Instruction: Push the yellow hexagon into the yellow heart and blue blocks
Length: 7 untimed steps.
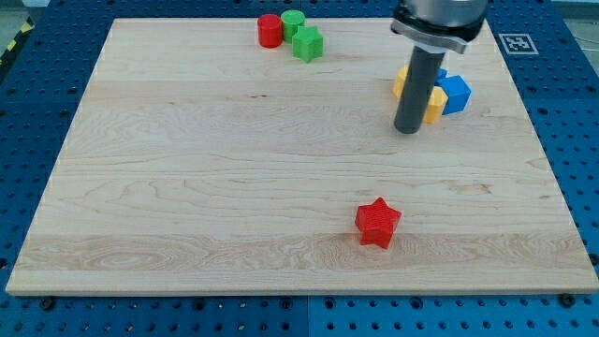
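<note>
**rod planted among the yellow and blue cluster, upper right of the table**

my tip [408, 130] down on the pale wooden table [234, 187], in the view's upper right, at the lower-left edge of a tight huddle of yellow and blue blocks. dark rod [417, 86] rising straight from there into the arm's housing at the view's top, covering the middle of the huddle.

left yellow block [400, 82] peeking out just beside the rod on the view's left. right yellow block [435, 104] showing just on the rod's other side, up and to the right of my tip. too much hidden to say which of the two is the hexagon and which the heart, or whether the rod touches either. blue block [456, 94] pressed against the right yellow block, on its right. sliver of a second blue piece [440, 74] just above, shape not readable.

pincer: cannot tell its state, with only the plain rod showing.

elsewhere, well apart from the huddle:
- red cylinder [270, 31] near the table's top edge, left of centre-top
- green cylinder [293, 21] touching or nearly touching it on the right
- green block [307, 44] of unclear, blocky shape just below the green cylinder
- red star [377, 224] alone in the lower half, below and a little left of my tip

blue perforated base [37, 140] all round the table, with a black-and-white marker [516, 42] at the view's upper right.
</note>
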### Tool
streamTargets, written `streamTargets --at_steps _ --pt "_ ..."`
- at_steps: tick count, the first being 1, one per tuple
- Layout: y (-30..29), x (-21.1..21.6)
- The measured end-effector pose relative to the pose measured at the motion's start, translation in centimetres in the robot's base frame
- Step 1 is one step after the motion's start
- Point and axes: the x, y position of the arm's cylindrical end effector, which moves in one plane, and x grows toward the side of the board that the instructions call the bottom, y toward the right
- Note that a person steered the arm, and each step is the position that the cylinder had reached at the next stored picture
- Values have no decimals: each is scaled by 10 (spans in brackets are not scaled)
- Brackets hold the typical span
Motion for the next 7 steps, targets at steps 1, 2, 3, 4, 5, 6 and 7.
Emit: streamTargets --at_steps 1,2,3,4,5,6,7 --pt "26 2" --pt "31 2" --pt "33 -5" --pt "33 -7" --pt "33 -11" --pt "33 -17" --pt "33 -20"
